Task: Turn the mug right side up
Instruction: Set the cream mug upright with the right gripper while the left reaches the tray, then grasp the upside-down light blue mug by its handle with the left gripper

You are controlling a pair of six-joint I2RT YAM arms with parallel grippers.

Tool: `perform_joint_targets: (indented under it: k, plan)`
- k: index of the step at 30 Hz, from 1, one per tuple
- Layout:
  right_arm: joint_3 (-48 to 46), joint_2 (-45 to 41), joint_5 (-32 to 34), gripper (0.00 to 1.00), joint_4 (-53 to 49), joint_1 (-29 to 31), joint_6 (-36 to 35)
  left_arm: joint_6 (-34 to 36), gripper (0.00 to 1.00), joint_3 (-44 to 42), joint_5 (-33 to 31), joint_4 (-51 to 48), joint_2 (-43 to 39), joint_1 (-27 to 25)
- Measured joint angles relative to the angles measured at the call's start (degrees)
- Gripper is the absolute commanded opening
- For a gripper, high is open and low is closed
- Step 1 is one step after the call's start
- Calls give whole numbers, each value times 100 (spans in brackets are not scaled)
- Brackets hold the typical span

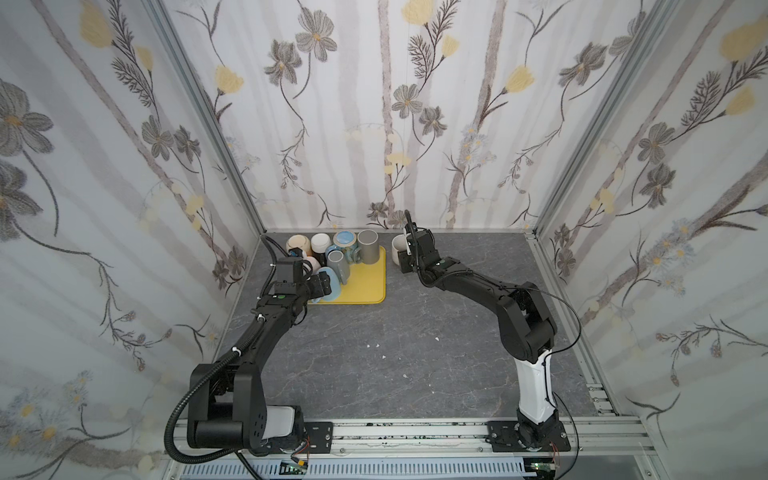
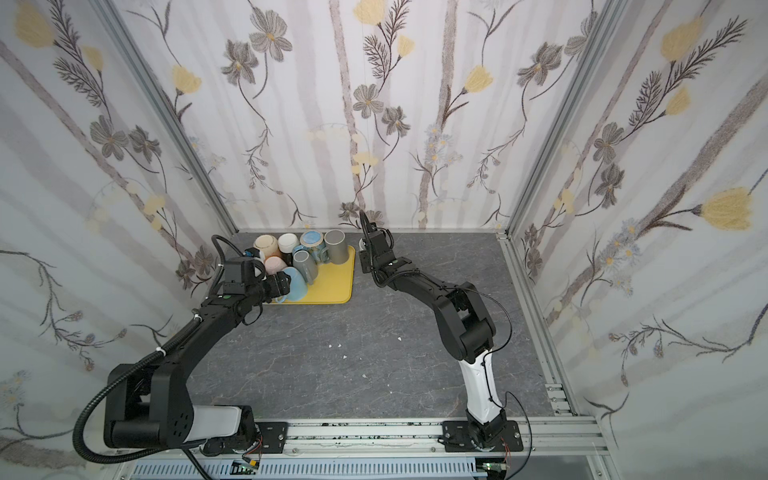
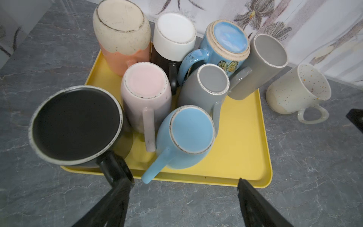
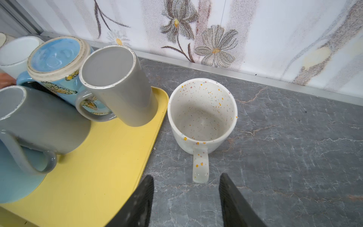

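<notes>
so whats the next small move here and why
Probably ease the left end effector forward and close it on the light blue mug. That mug sits base-up on the yellow tray, its handle pointing toward the open jaws. The speckled mug already stands upright on the table beside the tray, with the right end effector open and clear of its handle.

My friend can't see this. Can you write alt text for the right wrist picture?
A speckled white mug stands upright on the grey table, beside a yellow tray of upside-down mugs. The right tool hangs open and empty, just short of its handle.
</notes>
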Motion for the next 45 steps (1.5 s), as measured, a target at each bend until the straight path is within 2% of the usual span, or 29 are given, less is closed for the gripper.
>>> perform_joint_targets:
  k: [10,17,24,28,34,37,45]
  plan:
    - [-1305,-1182,-387,54,164,109,455,249,78,498,321,-48,1075,103]
    - [-1928,-1672,-535,54,348,197,743,201,75,518,579,-31,1209,42]
    - [-2249,-1965,-623,54,501,251,903,-85,72,411,723,31,1123,-258]
    - [-2428,-2050,-684,54,566,310,1034,-273,69,350,588,28,1095,-455]
    - [-2817,-2151,-774,54,743,468,1272,-505,61,328,-85,2,1095,-503]
    - [-2953,-2151,-789,54,776,555,1388,-531,55,378,-170,-2,1198,-514]
    - [-2977,-2111,-927,54,898,693,1541,-544,47,588,-374,-258,1493,-623]
